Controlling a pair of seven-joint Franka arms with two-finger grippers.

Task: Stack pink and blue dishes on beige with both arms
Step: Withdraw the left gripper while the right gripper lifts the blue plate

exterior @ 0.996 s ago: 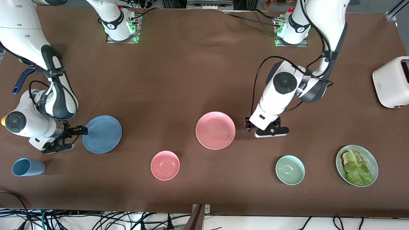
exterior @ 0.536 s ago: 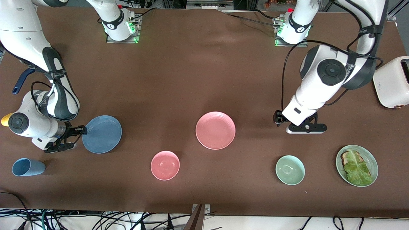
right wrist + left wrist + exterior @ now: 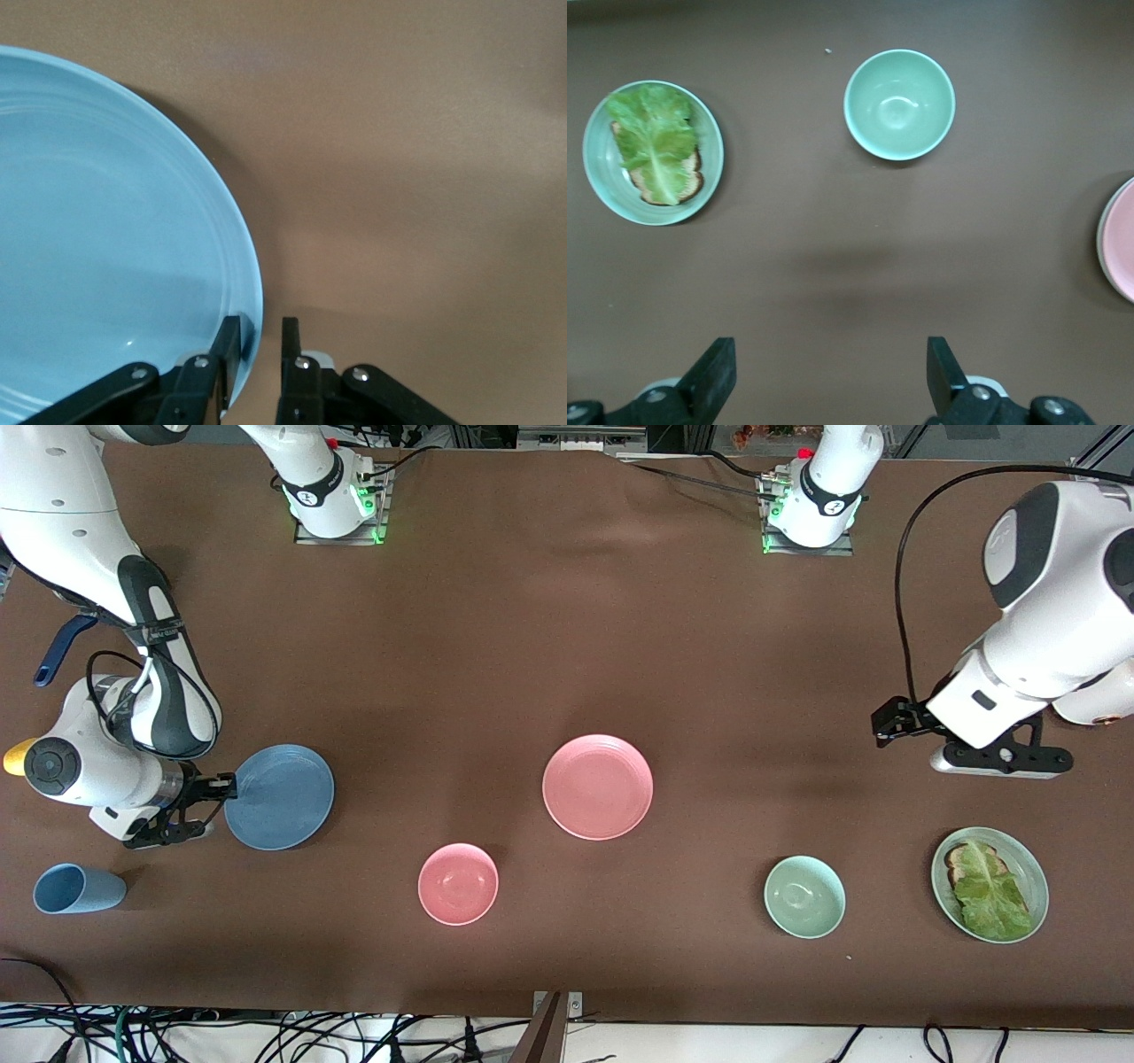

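A flat round medium-blue plate with a ridged rim [image 3: 280,796] lies on the brown-covered desk [image 3: 532,629] toward the right arm's end, where the right claw [image 3: 229,786] is closing around its rim, one black finger [image 3: 226,359] on the plate's inner face and the other outside the edge. The matching pastel-pink flat round plate [image 3: 598,786] sits mid-desk, untouched, with a smaller, deeper pink bowl [image 3: 458,884] nearer the front camera. The left claw [image 3: 828,376] hangs with its fingers spread wide and nothing between them, over bare desk toward the left arm's end, well apart from the pink plate. Below it in the left wrist view lie a pale green bowl [image 3: 899,104] and a pale green plate carrying toast and a lettuce leaf [image 3: 653,152], both near the desk's front edge. A light blue cup [image 3: 78,888] lies on its side just beside the right arm's wrist, nearer the front camera. A cream-white toaster [image 3: 1094,707] shows partly, hidden by the left arm.
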